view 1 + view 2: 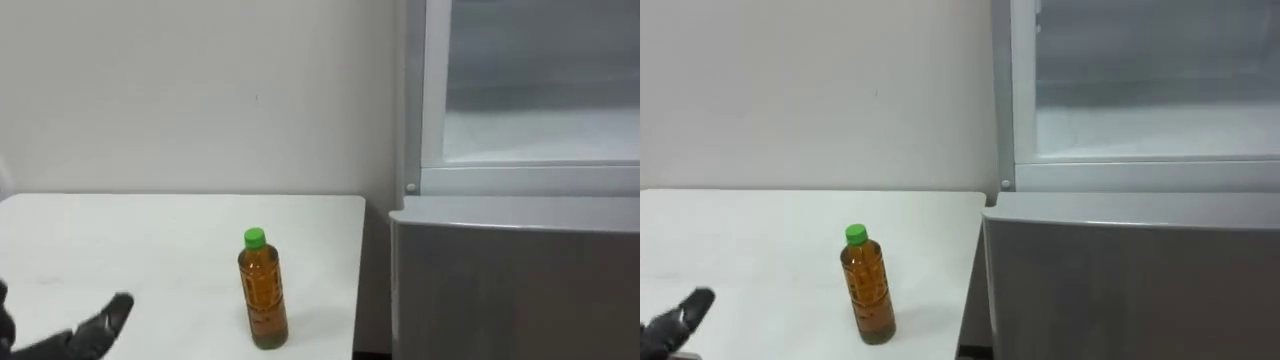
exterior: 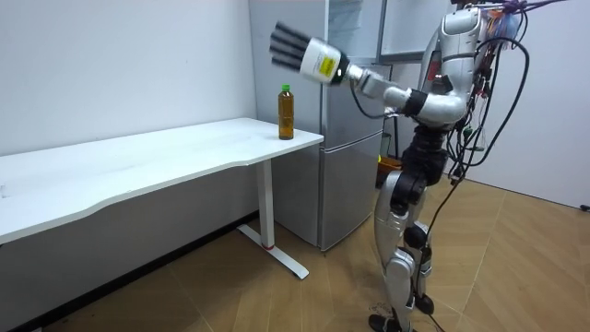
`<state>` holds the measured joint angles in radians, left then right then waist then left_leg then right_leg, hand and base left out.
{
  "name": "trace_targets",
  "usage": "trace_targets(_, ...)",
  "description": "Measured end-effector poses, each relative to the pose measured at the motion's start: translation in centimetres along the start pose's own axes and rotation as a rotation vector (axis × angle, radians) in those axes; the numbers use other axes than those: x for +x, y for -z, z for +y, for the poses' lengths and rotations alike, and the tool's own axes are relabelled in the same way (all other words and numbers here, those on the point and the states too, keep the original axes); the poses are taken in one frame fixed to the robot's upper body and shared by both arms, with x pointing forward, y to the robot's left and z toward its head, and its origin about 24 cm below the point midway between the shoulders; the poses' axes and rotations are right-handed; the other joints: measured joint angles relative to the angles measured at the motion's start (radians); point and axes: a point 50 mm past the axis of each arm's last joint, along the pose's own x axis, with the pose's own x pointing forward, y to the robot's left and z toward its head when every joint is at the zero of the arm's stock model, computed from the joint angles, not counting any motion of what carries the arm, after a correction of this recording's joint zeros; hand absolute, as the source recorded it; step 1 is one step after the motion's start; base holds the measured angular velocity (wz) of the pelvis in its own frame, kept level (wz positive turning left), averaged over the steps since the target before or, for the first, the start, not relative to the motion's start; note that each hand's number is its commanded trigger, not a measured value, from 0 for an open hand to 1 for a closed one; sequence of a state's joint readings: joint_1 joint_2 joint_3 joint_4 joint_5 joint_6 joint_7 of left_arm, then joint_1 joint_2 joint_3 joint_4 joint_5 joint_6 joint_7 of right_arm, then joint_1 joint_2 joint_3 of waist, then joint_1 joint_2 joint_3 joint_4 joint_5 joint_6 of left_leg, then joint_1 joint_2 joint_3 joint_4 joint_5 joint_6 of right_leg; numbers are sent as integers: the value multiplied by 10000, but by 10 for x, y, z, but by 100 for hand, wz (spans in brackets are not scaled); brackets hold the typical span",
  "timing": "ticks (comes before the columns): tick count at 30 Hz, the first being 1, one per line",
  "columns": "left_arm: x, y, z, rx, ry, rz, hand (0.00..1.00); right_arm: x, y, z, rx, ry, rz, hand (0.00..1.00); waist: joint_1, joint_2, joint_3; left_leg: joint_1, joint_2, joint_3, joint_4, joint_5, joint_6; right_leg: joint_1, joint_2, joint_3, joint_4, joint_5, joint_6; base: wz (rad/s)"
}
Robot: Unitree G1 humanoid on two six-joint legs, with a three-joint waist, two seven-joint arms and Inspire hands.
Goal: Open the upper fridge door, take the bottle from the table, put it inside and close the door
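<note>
A bottle (image 1: 263, 295) of amber drink with a green cap stands upright near the right end of the white table (image 1: 150, 240). My left hand (image 1: 85, 335) hovers low at the left, fingers straight and open, well apart from the bottle and holding nothing. In the room view that hand (image 2: 304, 53) is raised above and just to the right of the bottle (image 2: 287, 112). The upper fridge compartment (image 1: 540, 110) stands open to the right of the table, its pale interior bare.
The fridge's grey lower door (image 1: 510, 290) is closed and sits right beside the table's right edge. A plain wall backs the table. I stand on the wooden floor (image 2: 516, 258) facing the table end and the fridge (image 2: 346, 175).
</note>
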<state>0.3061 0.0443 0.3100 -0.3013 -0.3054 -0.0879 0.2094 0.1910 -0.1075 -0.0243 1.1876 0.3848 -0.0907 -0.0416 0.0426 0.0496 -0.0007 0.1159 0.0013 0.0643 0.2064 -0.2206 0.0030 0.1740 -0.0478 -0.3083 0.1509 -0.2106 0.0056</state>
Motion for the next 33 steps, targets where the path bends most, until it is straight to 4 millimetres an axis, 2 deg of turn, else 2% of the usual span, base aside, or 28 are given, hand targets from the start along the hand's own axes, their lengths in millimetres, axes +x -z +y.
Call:
trace_targets(2, -3, 10, 7, 69, -354, 391, 0, -1, 0, -1, -23, -9, -79, 0, -48, -62, 24, -3, -8, -72, -5, 0, 0, 6, -14, 9, 14, -28, 6, 6)
trace_targets(8, -24, 69, 32, 772, -1584, 2883, 0, -2, 3, -8, 30, 225, -34, 0, -74, -141, 20, 46, -25, -91, -34, 0, 0, 48, -1, 15, 25, -33, 12, 1)
trace_targets(10, -45, 101, 45, 1312, -1961, 4472, 0, -2, 6, -10, 172, 314, 37, 0, -58, -211, 38, 189, -30, -80, -48, -5, -3, 217, -7, 30, -11, -52, 25, -4)
trace_targets(13, -72, 134, 54, 1852, -2177, 6296, 0, -3, 7, -11, 242, 334, 64, 0, -92, -354, 56, 152, -32, -26, -33, -12, -1, 175, -15, 9, 20, -101, 29, 3)
trace_targets(17, -109, 164, 59, 2135, -2208, 8360, 0, -3, 8, -11, 298, 192, 99, 0, -126, -426, 87, 146, -32, -84, -72, -48, 14, 175, -14, -41, -5, -108, 39, 3)
trace_targets(19, -133, 179, 65, 2188, -2265, 9631, 0, -4, 11, -12, 360, 75, 169, 0, -101, -460, 66, 201, -37, -29, -121, -50, 18, 181, -14, 9, 10, -106, 44, -5)
trace_targets(21, -151, 187, 71, 2487, -2262, 10467, 0, -4, 11, -12, 457, 46, 179, 0, -78, -390, 27, 265, -16, 92, -168, -52, 20, 179, -8, 54, 11, -100, 43, -16)
trace_targets(25, -186, 195, 90, 2993, -2538, 12165, 0, -4, 14, -13, 541, 45, 297, 0, -180, -390, 15, 333, 13, 185, -250, -71, 15, 185, 10, 101, 2, -97, 38, -7)
trace_targets(30, -202, 198, 95, 3208, -2453, 13179, 0, -4, 14, -11, 540, -10, 445, 0, -310, -398, 20, 343, 13, 193, -246, -70, 16, 184, -6, 105, 20, -98, 39, -1)
trace_targets(33, -205, 200, 96, 3262, -2357, 13550, 0, -3, 14, -11, 585, -5, 556, 0, -354, -402, 26, 356, 27, 302, -252, -70, 16, 163, -10, 294, 8, -105, 40, -10)
